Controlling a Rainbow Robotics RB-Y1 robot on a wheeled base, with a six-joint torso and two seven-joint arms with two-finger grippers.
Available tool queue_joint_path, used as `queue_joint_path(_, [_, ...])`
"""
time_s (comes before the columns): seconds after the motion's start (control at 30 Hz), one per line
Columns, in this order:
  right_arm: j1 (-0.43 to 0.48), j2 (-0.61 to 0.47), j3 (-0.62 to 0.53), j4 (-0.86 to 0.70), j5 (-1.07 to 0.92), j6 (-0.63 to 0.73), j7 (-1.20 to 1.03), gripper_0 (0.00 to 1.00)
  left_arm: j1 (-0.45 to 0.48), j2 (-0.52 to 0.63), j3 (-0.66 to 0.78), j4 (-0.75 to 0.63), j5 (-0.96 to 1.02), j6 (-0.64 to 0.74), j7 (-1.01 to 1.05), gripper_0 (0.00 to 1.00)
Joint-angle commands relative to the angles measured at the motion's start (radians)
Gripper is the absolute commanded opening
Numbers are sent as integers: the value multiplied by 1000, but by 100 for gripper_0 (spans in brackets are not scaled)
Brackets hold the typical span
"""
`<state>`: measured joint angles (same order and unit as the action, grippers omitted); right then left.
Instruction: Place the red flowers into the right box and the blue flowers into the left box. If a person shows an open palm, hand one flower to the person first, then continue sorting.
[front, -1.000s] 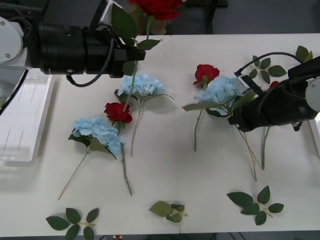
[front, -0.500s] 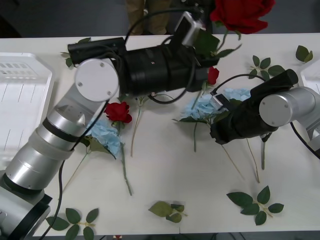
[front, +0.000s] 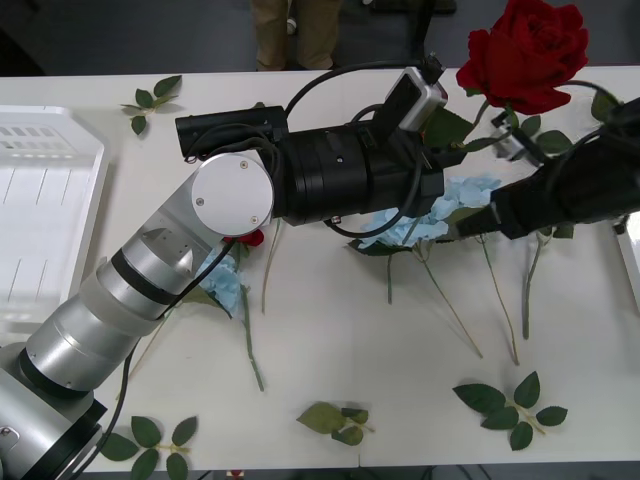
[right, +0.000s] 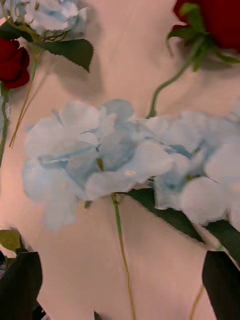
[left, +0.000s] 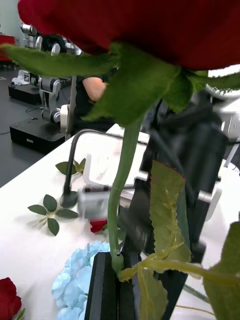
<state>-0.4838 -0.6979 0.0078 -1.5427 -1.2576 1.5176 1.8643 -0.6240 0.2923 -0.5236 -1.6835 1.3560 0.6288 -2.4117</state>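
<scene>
My left gripper (front: 447, 152) reaches across the table and is shut on the green stem of a red flower (front: 522, 52), held up over the right side. In the left wrist view the stem (left: 122, 200) runs down into the black fingers (left: 102, 285). My right gripper (front: 478, 222) hangs open just above a cluster of blue flowers (front: 440, 205); its fingers (right: 20, 280) flank the pale heads (right: 100, 160). Another red flower (front: 252, 237) and a blue flower (front: 225, 285) lie partly under my left arm. The left box (front: 50, 200) is far left, the right box (front: 633, 262) at the right edge.
Loose leaf sprigs lie at the front (front: 510, 405), (front: 340, 420), (front: 145, 445) and at the back left (front: 150, 97). Long stems (front: 500, 300) trail toward the front under the right arm. A person's legs (front: 295, 30) stand behind the table.
My left arm swung from the back left across to the right, carrying the red flower with it. My right gripper opened over the blue cluster.
</scene>
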Motion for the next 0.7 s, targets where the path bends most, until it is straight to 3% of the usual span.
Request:
queue_joint_path(0.03, [51, -61, -118, -8, -20, 69, 128, 96, 9, 2, -4, -12, 14, -14, 14, 0])
queue_joint_path(0.17, [129, -104, -154, -8, -187, 46, 248, 96, 10, 8, -4, -12, 17, -14, 13, 0])
queue_joint_path(0.3, [229, -109, -127, -8, -404, -65, 384, 95, 14, 11, -4, -12, 20, -14, 13, 0])
queue_joint_path(0.47, [300, -109, 4, -7, -677, -209, 556, 96, 14, 19, -4, -12, 23, -14, 13, 0])
queue_joint_path(0.7, [295, -94, 181, 95, -1028, -310, 841, 96, 14, 27, -4, -12, 43, -14, 13, 0])
